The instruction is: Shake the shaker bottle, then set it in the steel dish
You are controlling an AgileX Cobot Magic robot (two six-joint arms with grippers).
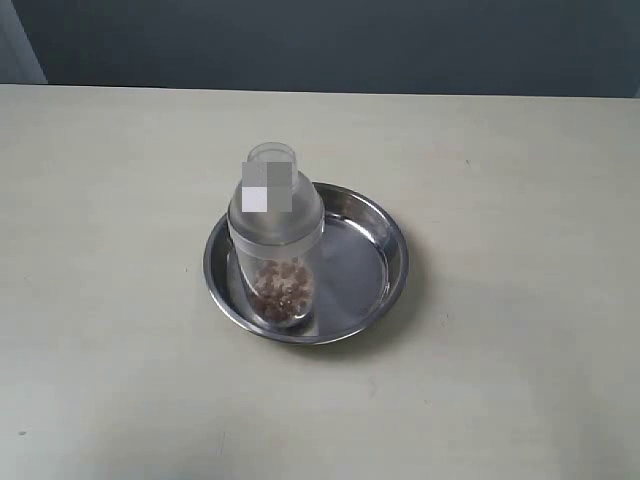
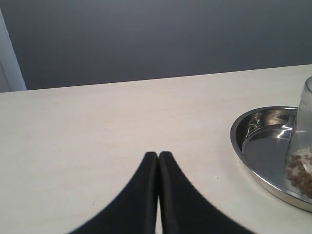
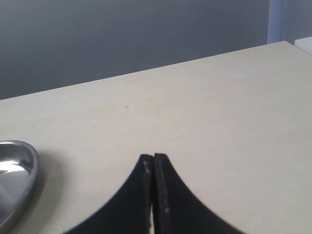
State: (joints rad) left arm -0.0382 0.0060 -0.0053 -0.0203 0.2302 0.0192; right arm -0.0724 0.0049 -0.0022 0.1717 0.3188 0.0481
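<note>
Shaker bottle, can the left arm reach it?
Probably yes: the shaker bottle stands in the steel dish, nothing between it and the left jaws, though they are shut now.

Left tool (image 2: pixel 158 155) and right tool (image 3: pixel 153 157) are smooth, black, tapered.

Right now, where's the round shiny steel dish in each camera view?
Exterior: round shiny stainless-steel dish at centre, frosted shaker bottle standing in it.
Left wrist: at the frame edge, cropped, bottle's brown granules showing.
Right wrist: only its right part, cropped at the lower left edge.
Shared landmark: cream tabletop far edge against the dark grey wall.
</note>
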